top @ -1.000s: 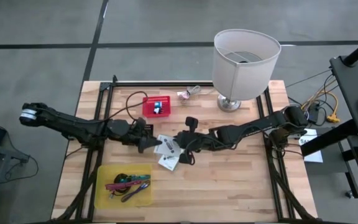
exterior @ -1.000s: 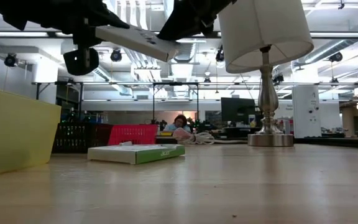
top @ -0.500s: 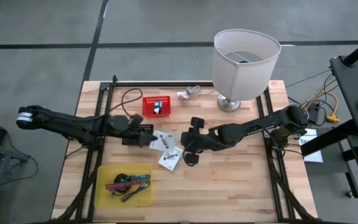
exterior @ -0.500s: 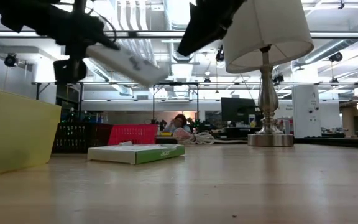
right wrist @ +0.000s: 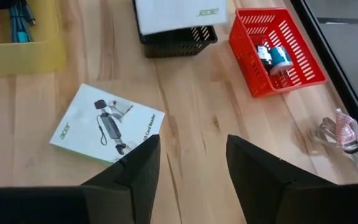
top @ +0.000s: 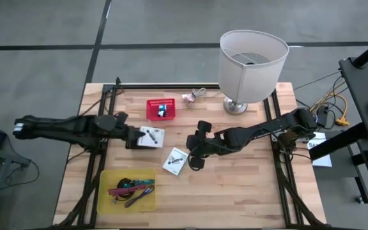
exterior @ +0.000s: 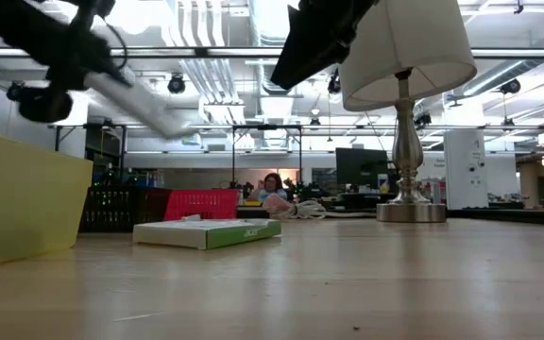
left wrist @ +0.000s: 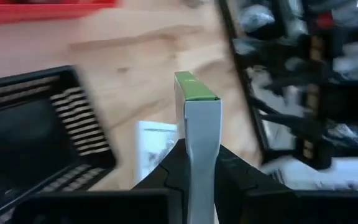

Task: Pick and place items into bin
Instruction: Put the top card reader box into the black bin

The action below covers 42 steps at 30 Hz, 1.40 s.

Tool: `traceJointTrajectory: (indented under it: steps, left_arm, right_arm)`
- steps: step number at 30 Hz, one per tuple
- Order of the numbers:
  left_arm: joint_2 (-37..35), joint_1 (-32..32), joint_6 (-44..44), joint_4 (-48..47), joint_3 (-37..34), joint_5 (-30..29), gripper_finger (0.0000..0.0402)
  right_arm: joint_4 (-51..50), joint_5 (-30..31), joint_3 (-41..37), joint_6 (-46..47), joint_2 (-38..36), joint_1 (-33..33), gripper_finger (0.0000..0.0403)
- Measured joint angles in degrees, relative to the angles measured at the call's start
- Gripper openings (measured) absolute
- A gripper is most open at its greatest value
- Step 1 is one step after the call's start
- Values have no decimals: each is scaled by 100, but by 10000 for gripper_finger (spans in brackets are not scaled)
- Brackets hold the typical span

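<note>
My left gripper [top: 135,136] is shut on a white printed card with a green edge [top: 152,136], held in the air above a black basket [right wrist: 178,36]. A second white printed card [top: 174,161] lies flat on the table. My right gripper [top: 190,152] hangs open above the table just right of that card, its fingers [right wrist: 135,168] empty. The yellow bin [top: 128,190] at the near left holds several bundled cables. The low view shows the held card [exterior: 147,96] high at the left. My left gripper pinches the card's two flat faces between its two fingers [left wrist: 178,163], at the card's left end [left wrist: 197,146]. The fingers come roughly level from the table's left. The card sticks out beyond them toward the right, lifted clear and sloping down at its free end.
A red basket [top: 160,109] with small things stands at the far middle. A big white lamp [top: 251,64] stands at the far right, with a small bundle [top: 193,96] beside it. Bare wood lies at the near right.
My right gripper has opened and let go of the card that both grippers held over the table's middle. My left gripper has carried that card toward the table's left edge, over the black basket. The card on the table has stayed put.
</note>
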Motion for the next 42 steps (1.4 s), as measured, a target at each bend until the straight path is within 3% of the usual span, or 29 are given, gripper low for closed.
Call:
traceJointTrajectory:
  steps: [4,11,24,42]
  left_arm:
    - [-443,7,-464,-1150,-23,-274,24]
    - [-836,7,-865,-1914,-120,-656,24]
    - [-963,7,-1148,-2142,-476,-699,27]
    - [-937,7,-913,-2149,-573,-702,153]
  right_arm:
    - [0,0,-1,0,1,-11,170]
    - [2,2,-3,-7,1,-17,169]
    - [11,7,-3,-15,3,-41,169]
    - [57,15,-5,-35,3,-82,165]
